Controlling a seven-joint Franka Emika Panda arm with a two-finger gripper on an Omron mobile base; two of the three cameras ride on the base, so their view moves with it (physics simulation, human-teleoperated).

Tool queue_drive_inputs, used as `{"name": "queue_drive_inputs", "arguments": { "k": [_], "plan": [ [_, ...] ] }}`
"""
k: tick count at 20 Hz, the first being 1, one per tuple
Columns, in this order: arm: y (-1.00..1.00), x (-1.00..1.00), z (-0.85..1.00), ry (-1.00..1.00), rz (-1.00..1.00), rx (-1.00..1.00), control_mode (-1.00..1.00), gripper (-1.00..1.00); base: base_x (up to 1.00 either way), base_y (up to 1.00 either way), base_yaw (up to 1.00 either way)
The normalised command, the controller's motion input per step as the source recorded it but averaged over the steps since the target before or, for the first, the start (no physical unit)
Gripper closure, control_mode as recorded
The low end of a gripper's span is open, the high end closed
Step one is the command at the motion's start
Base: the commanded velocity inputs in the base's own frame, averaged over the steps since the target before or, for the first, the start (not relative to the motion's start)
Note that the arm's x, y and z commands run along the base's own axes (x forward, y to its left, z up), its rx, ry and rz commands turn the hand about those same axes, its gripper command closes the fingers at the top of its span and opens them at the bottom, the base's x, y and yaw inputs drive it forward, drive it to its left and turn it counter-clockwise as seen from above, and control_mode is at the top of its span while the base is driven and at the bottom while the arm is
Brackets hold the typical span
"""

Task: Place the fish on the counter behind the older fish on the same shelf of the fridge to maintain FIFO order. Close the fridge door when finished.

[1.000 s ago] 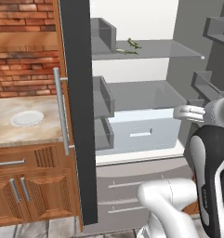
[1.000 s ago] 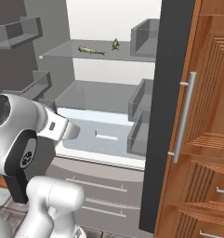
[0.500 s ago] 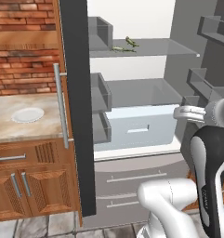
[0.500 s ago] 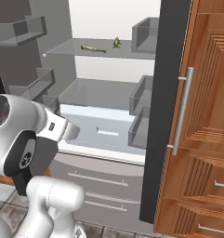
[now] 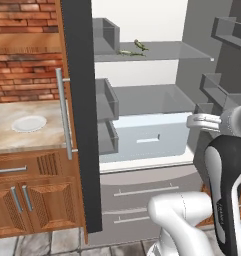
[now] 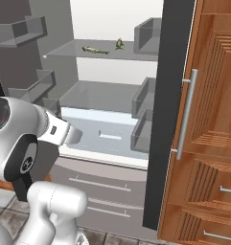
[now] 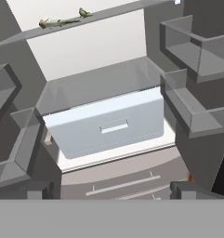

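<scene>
Both doors of the fridge (image 5: 142, 185) stand open. On its upper grey shelf (image 5: 167, 52) a slim olive-green fish (image 5: 127, 52) (image 6: 94, 50) (image 7: 57, 21) lies flat. A second small fish (image 5: 139, 46) (image 6: 119, 44) (image 7: 84, 12) rests just behind it, nearer the back wall. The beige counter (image 5: 12, 145) lies to the left and bears a white plate (image 5: 28, 123). My gripper (image 7: 113, 191) is open and holds nothing. It hangs in front of the fridge, well below the shelf, looking in at the pale drawer (image 7: 104, 128).
The left door's black edge (image 5: 82, 125) with its silver handle (image 5: 64, 115) stands between counter and fridge. Grey door bins (image 5: 227, 85) (image 7: 197, 46) jut out on the right door. Wooden cabinets (image 6: 208, 143) flank the other door edge (image 6: 160, 110).
The whole picture has shifted slightly, so the camera moved a little. Both fish stay where they were on the shelf, and the jaws stay wide apart.
</scene>
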Motion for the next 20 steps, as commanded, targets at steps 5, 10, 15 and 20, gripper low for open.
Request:
{"name": "queue_drive_inputs", "arguments": {
  "k": [5,10,15,20],
  "plan": [
    [-0.25,-0.01,-0.11,-0.02,0.00,0.07,-1.00,-1.00,0.00,0.00,0.00],
    [-0.90,0.00,0.00,-0.03,-0.02,0.19,-1.00,-1.00,0.00,0.00,0.00],
    [-1.00,-0.10,0.00,-0.06,-0.06,0.21,-1.00,-1.00,0.00,0.00,0.00],
    [-0.98,-0.33,0.00,-0.08,-0.05,0.25,-1.00,-1.00,0.00,0.00,0.00]
  ]
}}
